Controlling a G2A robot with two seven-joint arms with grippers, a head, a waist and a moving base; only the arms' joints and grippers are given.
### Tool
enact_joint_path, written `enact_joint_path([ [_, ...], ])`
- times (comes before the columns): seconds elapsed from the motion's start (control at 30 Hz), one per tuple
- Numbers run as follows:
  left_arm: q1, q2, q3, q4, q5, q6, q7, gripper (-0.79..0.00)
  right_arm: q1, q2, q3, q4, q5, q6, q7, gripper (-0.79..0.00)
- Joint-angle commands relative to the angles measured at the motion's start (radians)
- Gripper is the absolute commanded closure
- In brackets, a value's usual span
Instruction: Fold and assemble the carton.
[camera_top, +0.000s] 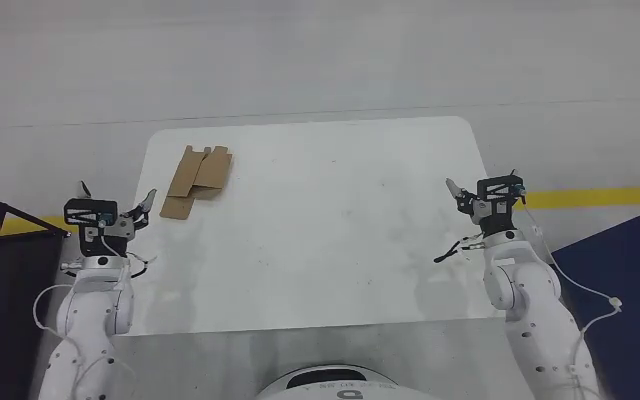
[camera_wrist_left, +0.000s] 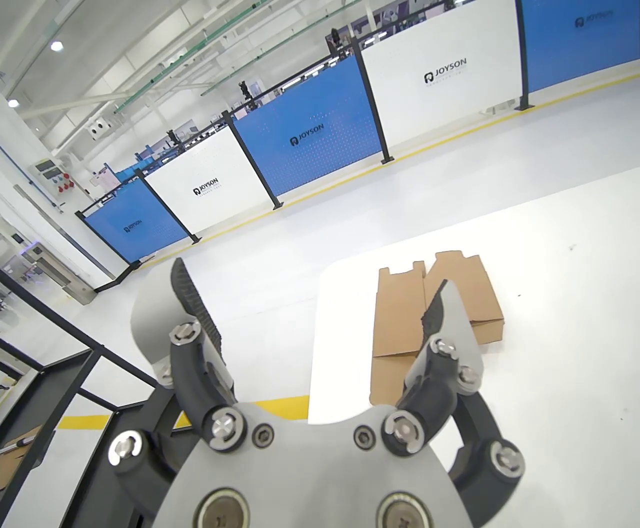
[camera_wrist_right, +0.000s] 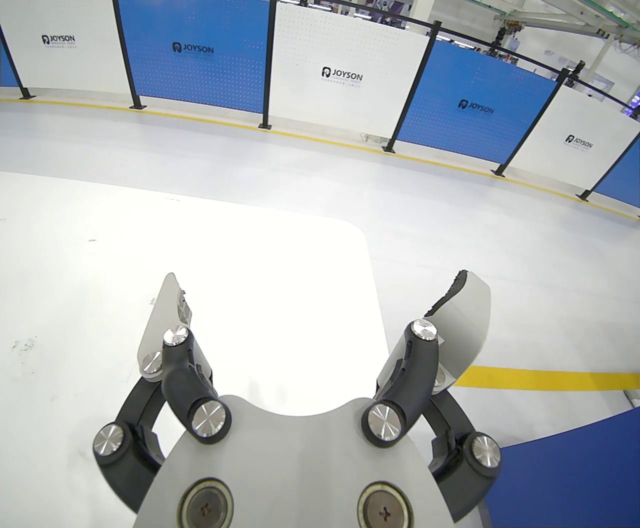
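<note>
A flat, unfolded brown carton (camera_top: 197, 181) lies on the white table (camera_top: 330, 230) near its far left corner; it also shows in the left wrist view as the carton (camera_wrist_left: 400, 320). My left gripper (camera_top: 117, 203) hovers at the table's left edge, short of the carton, open and holding nothing; the left gripper (camera_wrist_left: 310, 290) has its fingers spread wide. My right gripper (camera_top: 483, 187) hangs at the table's right edge, far from the carton, also open and empty, seen as the right gripper (camera_wrist_right: 320, 285) over the table's corner.
A dark metal frame (camera_wrist_left: 60, 370) stands off the table's left side beside the left arm. Yellow floor tape (camera_top: 585, 197) runs past both sides. Blue and white partition panels (camera_wrist_right: 340, 70) ring the floor beyond.
</note>
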Motion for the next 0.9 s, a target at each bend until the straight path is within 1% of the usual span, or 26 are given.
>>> enact_joint_path([
  [0.0, 0.001, 0.001, 0.001, 0.001, 0.015, -0.004, 0.003, -0.785, 0.0, 0.0, 0.0, 0.0, 0.0, 0.0, 0.0, -0.785],
  [0.03, 0.006, 0.003, 0.002, 0.005, 0.06, -0.011, 0.013, -0.785, 0.0, 0.0, 0.0, 0.0, 0.0, 0.0, 0.0, -0.785],
  [0.07, 0.013, 0.006, 0.007, 0.011, 0.143, -0.015, 0.034, -0.785, 0.0, 0.0, 0.0, 0.0, 0.0, 0.0, 0.0, -0.785],
  [0.1, 0.016, 0.009, 0.013, 0.015, 0.245, 0.003, 0.058, -0.785, 0.0, 0.0, 0.0, 0.0, 0.0, 0.0, 0.0, -0.785],
  [0.13, 0.014, 0.01, 0.027, 0.019, 0.299, 0.018, 0.076, -0.785, 0.0, 0.0, 0.0, 0.0, 0.0, 0.0, 0.0, -0.785],
  [0.2, 0.0, 0.007, 0.06, 0.019, 0.298, -0.002, 0.108, -0.785, 0.0, 0.0, 0.0, 0.0, 0.0, 0.0, 0.0, -0.785],
  [0.3, -0.023, 0.009, 0.101, 0.031, 0.358, -0.053, 0.106, -0.785, 0.0, 0.0, 0.0, 0.0, 0.0, 0.0, 0.0, -0.785],
  [0.47, -0.073, 0.009, 0.18, 0.109, 0.447, -0.149, 0.083, -0.785, 0.0, 0.0, 0.0, 0.0, 0.0, 0.0, 0.0, -0.785],
  [0.53, -0.092, 0.008, 0.196, 0.136, 0.437, -0.179, 0.059, -0.785, 0.0, 0.0, 0.0, 0.0, 0.0, 0.0, 0.0, -0.785],
  [0.6, -0.106, 0.007, 0.2, 0.156, 0.42, -0.19, 0.047, -0.785, 0.0, 0.0, 0.0, 0.0, 0.0, 0.0, 0.0, -0.785],
  [0.67, -0.12, 0.008, 0.2, 0.178, 0.442, -0.187, 0.031, -0.785, 0.0, 0.0, 0.0, 0.0, 0.0, 0.0, 0.0, -0.785],
  [0.7, -0.128, 0.009, 0.203, 0.186, 0.463, -0.189, 0.025, -0.739, 0.0, 0.0, 0.0, 0.0, 0.0, 0.0, 0.0, -0.785],
  [0.83, -0.159, 0.008, 0.221, 0.204, 0.487, -0.199, 0.007, -0.723, 0.0, 0.0, 0.0, 0.0, 0.0, 0.0, 0.0, -0.785],
  [0.87, -0.166, 0.008, 0.228, 0.211, 0.484, -0.207, 0.001, -0.736, 0.0, 0.0, 0.0, 0.0, 0.0, 0.0, 0.0, -0.785],
])
